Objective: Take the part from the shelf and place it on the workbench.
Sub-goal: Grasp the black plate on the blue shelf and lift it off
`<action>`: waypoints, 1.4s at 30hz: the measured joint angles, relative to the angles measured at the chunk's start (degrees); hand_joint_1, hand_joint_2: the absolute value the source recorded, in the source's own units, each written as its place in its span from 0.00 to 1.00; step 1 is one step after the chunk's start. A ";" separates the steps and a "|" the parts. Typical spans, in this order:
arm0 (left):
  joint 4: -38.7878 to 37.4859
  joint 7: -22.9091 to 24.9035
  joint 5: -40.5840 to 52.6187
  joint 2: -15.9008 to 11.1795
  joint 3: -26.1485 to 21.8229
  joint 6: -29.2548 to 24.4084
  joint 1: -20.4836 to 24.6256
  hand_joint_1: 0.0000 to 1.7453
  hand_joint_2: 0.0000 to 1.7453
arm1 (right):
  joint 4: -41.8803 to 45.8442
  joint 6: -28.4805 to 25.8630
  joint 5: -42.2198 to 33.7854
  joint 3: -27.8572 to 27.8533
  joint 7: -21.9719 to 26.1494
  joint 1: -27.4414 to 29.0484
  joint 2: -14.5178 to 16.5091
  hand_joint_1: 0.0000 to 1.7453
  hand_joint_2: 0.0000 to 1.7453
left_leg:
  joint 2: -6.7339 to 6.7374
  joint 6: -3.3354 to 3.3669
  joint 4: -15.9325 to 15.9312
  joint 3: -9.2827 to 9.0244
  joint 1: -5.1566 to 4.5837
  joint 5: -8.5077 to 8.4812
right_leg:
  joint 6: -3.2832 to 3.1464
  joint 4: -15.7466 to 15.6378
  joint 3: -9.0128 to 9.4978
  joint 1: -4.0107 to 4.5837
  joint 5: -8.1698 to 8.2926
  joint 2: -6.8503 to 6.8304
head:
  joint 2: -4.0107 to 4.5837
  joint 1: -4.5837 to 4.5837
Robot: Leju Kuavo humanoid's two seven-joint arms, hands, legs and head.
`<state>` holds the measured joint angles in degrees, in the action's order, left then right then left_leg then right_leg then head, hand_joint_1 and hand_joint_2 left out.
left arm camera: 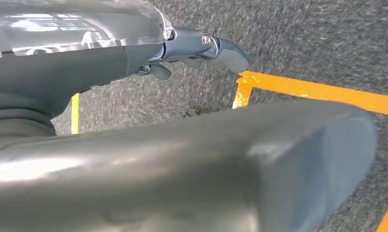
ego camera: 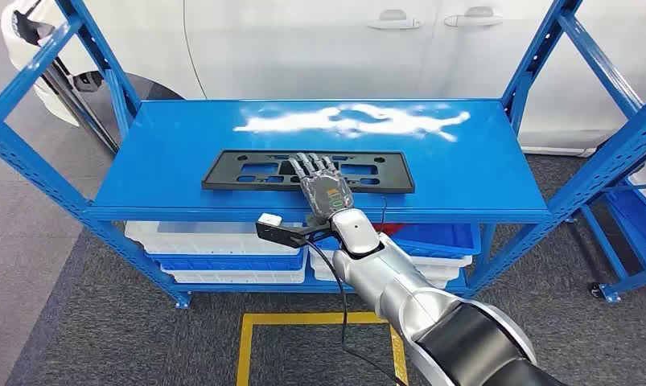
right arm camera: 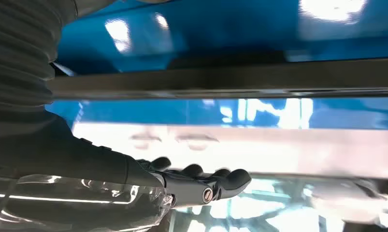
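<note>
Blue shelf [ego camera: 183,153], top level: flat black rectangular part [ego camera: 247,172] with cutouts, lying flat, directly under the right robot hand [ego camera: 323,186]. Fingers extended over part's near edge, nothing grasped. Left robot hand [left arm camera: 201,48] near floor; grip state can't tell.

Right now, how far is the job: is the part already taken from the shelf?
Not yet. The part lies flat on the shelf. The right hand is over its front edge, fingers stretched across it, no grasp visible. Lifting and carrying it to the workbench remain.
</note>
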<state>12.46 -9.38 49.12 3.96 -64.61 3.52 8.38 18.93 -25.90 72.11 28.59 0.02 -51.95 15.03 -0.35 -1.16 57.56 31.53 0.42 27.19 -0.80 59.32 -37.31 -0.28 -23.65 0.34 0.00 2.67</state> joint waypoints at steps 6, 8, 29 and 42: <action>0.00 -0.09 -0.10 -0.01 -0.02 0.00 -0.06 0.00 0.00 | 0.15 0.05 0.09 0.00 0.02 -0.25 0.74 0.00 1.00 | 0.10 -1.36 12.65 6.30 0.30 5.14 | -1.30 -0.56 1.83 -0.36 -1.10 -0.06 | 0.00 0.00; 0.00 -0.09 -0.10 -0.02 -0.03 -0.01 -0.23 0.00 0.00 | 0.14 0.08 0.09 0.00 0.02 -0.09 0.82 0.00 1.00 | 0.10 -1.43 16.99 9.74 0.32 5.09 | -1.33 -0.56 2.51 -0.27 -1.70 -0.01 | 0.00 0.00; -0.04 -0.54 -0.29 0.13 -0.11 0.19 -0.20 0.00 0.00 | -0.37 4.17 2.72 0.53 -0.18 -0.41 1.42 0.00 1.00 | -0.05 0.88 0.02 0.08 -0.13 -0.36 | 0.77 0.36 -0.12 0.02 0.57 -0.12 | 0.00 -0.01; -0.07 -0.93 -0.47 0.02 -0.61 0.14 -0.09 0.00 0.00 | -0.87 17.78 6.66 3.81 -4.88 -1.17 3.20 0.44 1.00 | 0.05 -0.73 6.46 6.35 0.18 -2.67 | -1.22 -0.91 4.57 0.00 -2.84 0.11 | 0.00 0.00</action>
<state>12.39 -10.31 48.65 3.98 -65.22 3.66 8.29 18.06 -8.12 78.76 32.40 -4.86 -53.13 18.23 -0.30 -1.89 64.01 37.87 0.59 24.52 -2.02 58.41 -32.74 -0.28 -26.49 0.44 0.00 2.67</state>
